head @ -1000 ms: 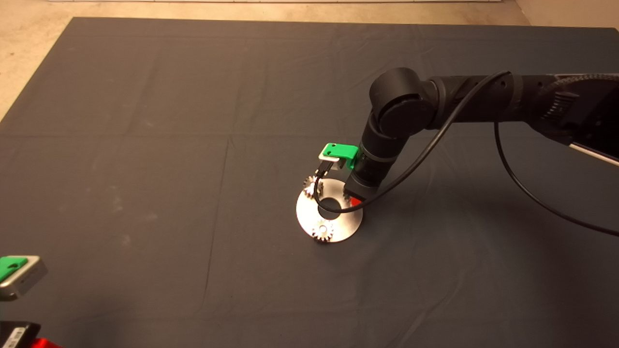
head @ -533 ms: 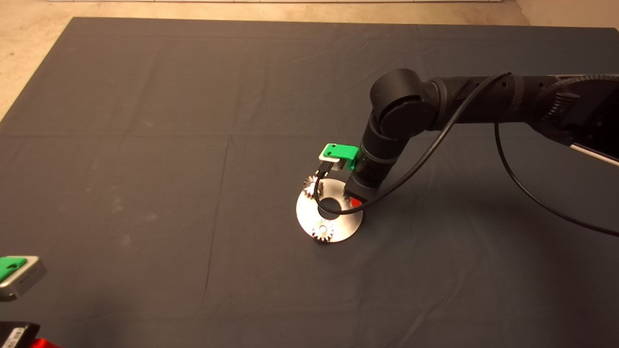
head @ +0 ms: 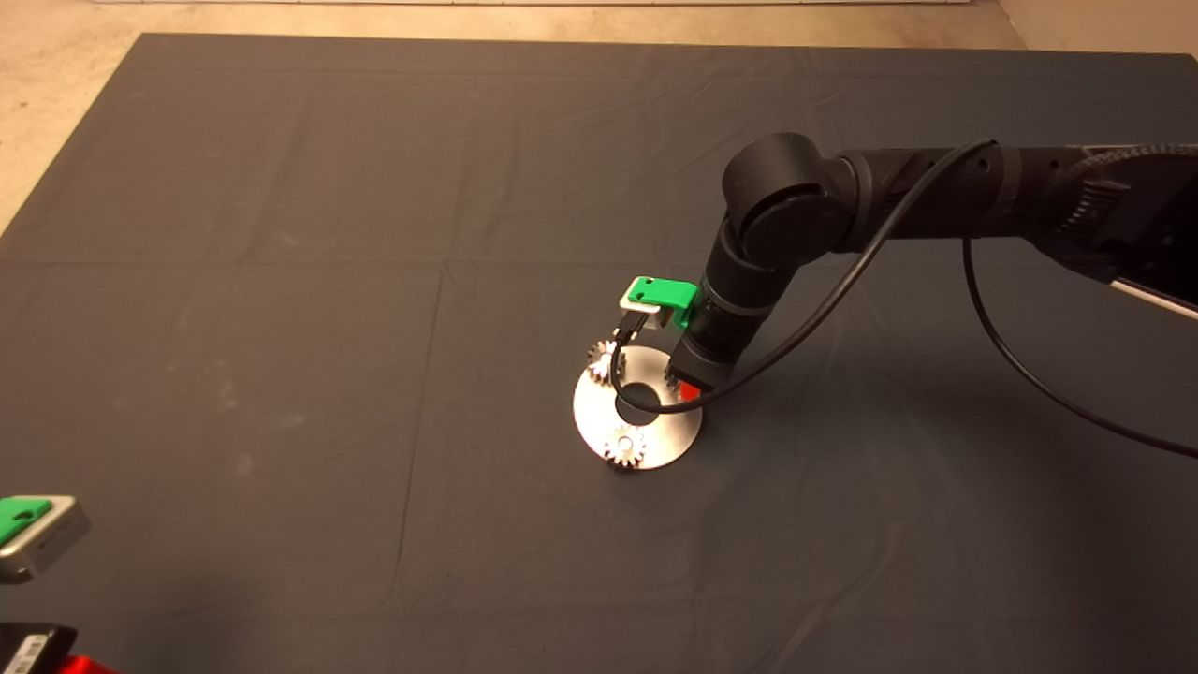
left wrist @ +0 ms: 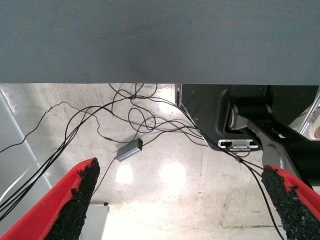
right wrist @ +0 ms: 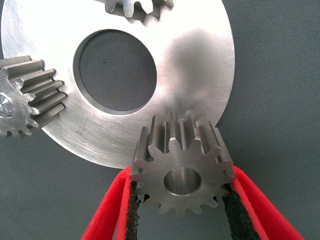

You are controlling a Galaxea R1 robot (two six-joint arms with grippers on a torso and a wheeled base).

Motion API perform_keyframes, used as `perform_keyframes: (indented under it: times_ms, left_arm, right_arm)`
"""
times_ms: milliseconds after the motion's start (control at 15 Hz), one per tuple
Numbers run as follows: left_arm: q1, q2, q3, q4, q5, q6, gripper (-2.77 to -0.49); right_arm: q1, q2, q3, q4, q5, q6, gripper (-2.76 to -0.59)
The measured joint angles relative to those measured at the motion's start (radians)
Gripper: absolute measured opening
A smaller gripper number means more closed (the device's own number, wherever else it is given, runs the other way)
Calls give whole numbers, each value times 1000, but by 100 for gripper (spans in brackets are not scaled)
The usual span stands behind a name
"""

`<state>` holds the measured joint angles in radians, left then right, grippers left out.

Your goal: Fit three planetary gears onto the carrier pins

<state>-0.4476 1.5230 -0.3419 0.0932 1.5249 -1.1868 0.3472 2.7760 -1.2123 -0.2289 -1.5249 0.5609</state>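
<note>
The round silver plate (head: 655, 432) with its central hole lies mid-mat. Two planetary gears (head: 606, 357) (head: 624, 449) sit on carrier pins at its far-left and near edges. In the right wrist view these are the gear (right wrist: 30, 100) with a silver pin end (right wrist: 4, 106) at its centre and a gear (right wrist: 135, 7) cut off by the picture edge. My right gripper (head: 686, 388) (right wrist: 181, 176) is shut on the third gear (right wrist: 182, 165), held over the plate's (right wrist: 200, 60) right rim. No pin shows under it. The left gripper (head: 26, 532) is parked at the lower left, open.
The dark mat (head: 281, 281) spreads wide around the plate. A black cable (head: 842, 281) loops from the right arm down over the plate. The left wrist view shows the mat's edge (left wrist: 160, 45), floor cables (left wrist: 125, 120) and a grey box (left wrist: 129, 149).
The right arm's elbow has drifted slightly to the right. The gripper still holds the gear at the plate's right rim. The left arm has not moved.
</note>
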Motion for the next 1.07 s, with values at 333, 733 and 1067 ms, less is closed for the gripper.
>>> perform_keyframes:
  times_ms: [333, 733, 1067]
  left_arm:
    - [0, 0, 0, 0, 0, 1, -93]
    - [0, 0, 0, 0, 0, 10, -93]
    - [0, 1, 0, 0, 0, 14, -93]
  right_arm:
    - [-1, -1, 11, -5, 1, 0, -234]
    - [-5, -15, 36, -4, -1, -3, -234]
    - [-7, -22, 42, -3, -4, -3, -234]
